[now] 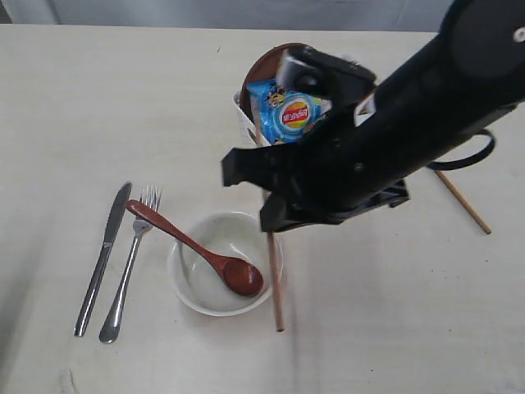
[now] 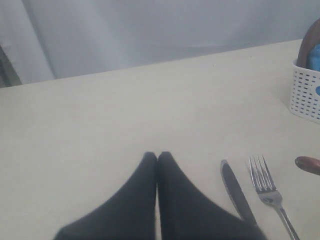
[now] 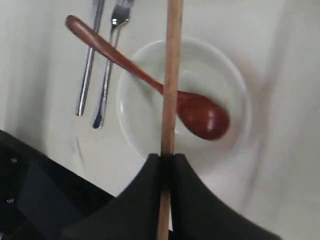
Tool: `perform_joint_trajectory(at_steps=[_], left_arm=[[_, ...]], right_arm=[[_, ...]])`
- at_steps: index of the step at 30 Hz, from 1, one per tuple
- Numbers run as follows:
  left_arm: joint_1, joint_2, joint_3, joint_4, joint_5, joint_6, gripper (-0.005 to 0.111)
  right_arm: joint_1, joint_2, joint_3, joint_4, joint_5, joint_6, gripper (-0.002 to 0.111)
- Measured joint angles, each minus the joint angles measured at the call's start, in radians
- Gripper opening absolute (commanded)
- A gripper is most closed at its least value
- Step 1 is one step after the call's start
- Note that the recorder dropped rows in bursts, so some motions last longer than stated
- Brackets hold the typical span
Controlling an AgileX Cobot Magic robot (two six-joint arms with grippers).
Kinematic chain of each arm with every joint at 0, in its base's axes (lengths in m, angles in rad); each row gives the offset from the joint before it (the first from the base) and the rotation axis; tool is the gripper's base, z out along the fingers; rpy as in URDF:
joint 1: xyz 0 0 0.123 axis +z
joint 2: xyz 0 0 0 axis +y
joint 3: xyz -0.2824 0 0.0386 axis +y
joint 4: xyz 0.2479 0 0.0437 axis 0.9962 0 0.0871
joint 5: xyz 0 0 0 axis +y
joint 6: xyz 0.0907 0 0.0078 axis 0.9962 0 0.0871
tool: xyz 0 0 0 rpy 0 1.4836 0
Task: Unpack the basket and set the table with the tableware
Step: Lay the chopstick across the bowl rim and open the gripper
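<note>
Right wrist view: right gripper (image 3: 166, 157) clamped on chopstick (image 3: 172, 60) at bowl (image 3: 220, 70) rim; placing step, next lower beside bowl, release (left gripper (image 2: 157, 156) jaws together)

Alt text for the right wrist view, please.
The right gripper is shut on a wooden chopstick that crosses in front of a white bowl. A wooden spoon rests in the bowl, handle over the rim; a knife and fork lie beside it.

open bench (image 1: 394, 328) right of the bowl (image 1: 197, 287) and across the far left. knife (image 1: 102, 258) and fork (image 1: 130, 267) lie close together, the spoon (image 1: 197, 250) bridging fork and bowl. the right arm (image 1: 426, 107) covers the basket (image 1: 244, 123) from above, and a chopstick (image 1: 275, 279) pinched in its hand (image 3: 166, 156) runs past the bowl's right rim. a second chopstick (image 1: 463, 201) lies far right.
</note>
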Motion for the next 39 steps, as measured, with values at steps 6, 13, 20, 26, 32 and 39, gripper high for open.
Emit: perform_joint_trajectory(at_steps=[6, 13, 20, 26, 32, 39], left_arm=[[0.0, 0.0, 0.0, 0.0, 0.0, 0.0, 0.0], [0.0, 0.0, 0.0, 0.0, 0.0, 0.0, 0.0], [0.0, 0.0, 0.0, 0.0, 0.0, 0.0, 0.0], [0.0, 0.0, 0.0, 0.0, 0.0, 0.0, 0.0], [0.0, 0.0, 0.0, 0.0, 0.0, 0.0, 0.0], [0.0, 0.0, 0.0, 0.0, 0.0, 0.0, 0.0]], right_arm=[[0.098, 0.151, 0.0, 0.088, -0.117, 0.003, 0.0], [0.102, 0.249, 0.0, 0.162, -0.206, 0.003, 0.0], [0.108, 0.284, 0.0, 0.193, -0.242, 0.003, 0.0], [0.108, 0.304, 0.0, 0.2, -0.257, -0.017, 0.0], [0.108, 0.308, 0.0, 0.21, -0.27, -0.023, 0.003], [0.108, 0.308, 0.0, 0.212, -0.272, -0.025, 0.043]])
